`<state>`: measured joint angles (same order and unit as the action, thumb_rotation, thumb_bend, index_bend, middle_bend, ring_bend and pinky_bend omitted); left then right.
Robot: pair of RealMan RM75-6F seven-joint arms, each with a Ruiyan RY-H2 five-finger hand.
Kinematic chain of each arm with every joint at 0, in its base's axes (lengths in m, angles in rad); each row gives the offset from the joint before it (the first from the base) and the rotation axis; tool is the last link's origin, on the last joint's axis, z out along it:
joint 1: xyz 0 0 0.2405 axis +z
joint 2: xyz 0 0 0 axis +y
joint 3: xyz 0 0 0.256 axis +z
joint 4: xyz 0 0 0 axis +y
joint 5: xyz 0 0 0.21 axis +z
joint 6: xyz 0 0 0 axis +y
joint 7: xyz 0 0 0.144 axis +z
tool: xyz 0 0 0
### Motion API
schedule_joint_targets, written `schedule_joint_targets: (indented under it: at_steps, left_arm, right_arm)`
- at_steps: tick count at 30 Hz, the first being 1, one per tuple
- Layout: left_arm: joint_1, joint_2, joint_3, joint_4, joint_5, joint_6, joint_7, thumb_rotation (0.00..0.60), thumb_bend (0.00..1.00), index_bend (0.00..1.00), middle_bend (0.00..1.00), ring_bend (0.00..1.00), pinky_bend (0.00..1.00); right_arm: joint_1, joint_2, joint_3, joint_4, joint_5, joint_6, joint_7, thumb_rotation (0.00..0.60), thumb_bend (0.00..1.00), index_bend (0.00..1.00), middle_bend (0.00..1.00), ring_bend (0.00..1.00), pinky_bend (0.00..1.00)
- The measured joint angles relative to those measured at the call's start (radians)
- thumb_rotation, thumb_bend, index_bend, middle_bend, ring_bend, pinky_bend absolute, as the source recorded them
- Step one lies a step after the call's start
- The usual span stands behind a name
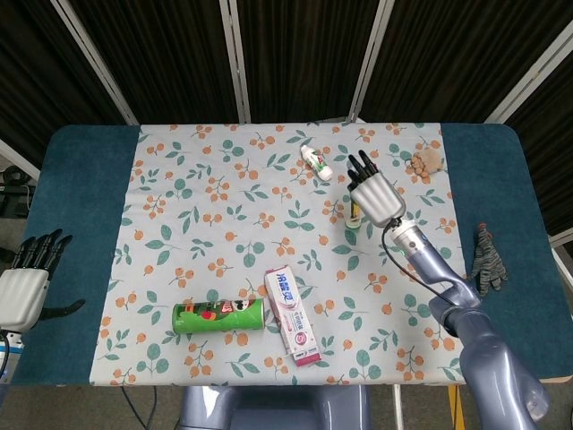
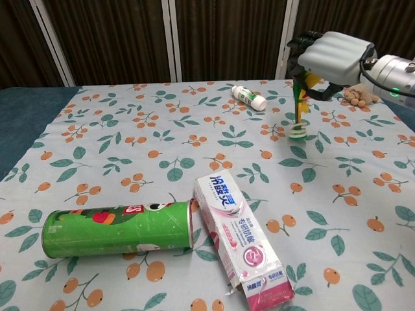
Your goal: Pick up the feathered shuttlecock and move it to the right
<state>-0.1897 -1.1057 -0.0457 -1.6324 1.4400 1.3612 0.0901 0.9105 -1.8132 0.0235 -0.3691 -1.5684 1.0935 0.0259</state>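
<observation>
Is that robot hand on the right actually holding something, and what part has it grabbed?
Yes. The right robot hand holds the shuttlecock by its colourful feathered end, with the green base hanging downward above the table. The left robot hand holds nothing.

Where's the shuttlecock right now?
The shuttlecock hangs from the right hand, lifted off the cloth on the table's far right side, right of the small white bottle; the head view mostly hides it under the hand.
</observation>
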Motion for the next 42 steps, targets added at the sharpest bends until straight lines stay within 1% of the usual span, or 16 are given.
schedule_joint_targets:
  at_steps: [11, 20, 23, 31, 42]
  left_arm:
    - [-0.001, -0.004, -0.001, -0.001, 0.000, 0.002, 0.014, 0.530, 0.11, 0.06, 0.00, 0.00, 0.00]
    - [-0.011, -0.007, -0.003, -0.002, 0.001, -0.008, 0.026, 0.528, 0.11, 0.06, 0.00, 0.00, 0.00]
    - [-0.015, -0.008, -0.004, -0.002, 0.003, -0.013, 0.028, 0.527, 0.11, 0.06, 0.00, 0.00, 0.00]
    - [-0.037, -0.010, -0.007, -0.002, 0.008, -0.039, 0.034, 0.529, 0.11, 0.06, 0.00, 0.00, 0.00]
    - [-0.047, -0.010, -0.006, -0.001, 0.009, -0.050, 0.034, 0.528, 0.11, 0.06, 0.00, 0.00, 0.00]
  right_arm:
    - [-0.101, 0.161, 0.003, -0.274, 0.002, 0.118, -0.100, 0.600, 0.39, 0.65, 0.25, 0.03, 0.00]
    - [-0.190, 0.284, 0.006, -0.459, 0.016, 0.182, -0.177, 0.600, 0.39, 0.65, 0.25, 0.03, 0.00]
    - [-0.223, 0.314, 0.004, -0.493, 0.022, 0.199, -0.194, 0.600, 0.39, 0.65, 0.25, 0.03, 0.00]
    - [-0.306, 0.353, -0.002, -0.556, 0.042, 0.246, -0.219, 0.600, 0.39, 0.65, 0.25, 0.03, 0.00]
    - [-0.341, 0.356, -0.004, -0.592, 0.027, 0.257, -0.254, 0.600, 0.39, 0.65, 0.25, 0.03, 0.00]
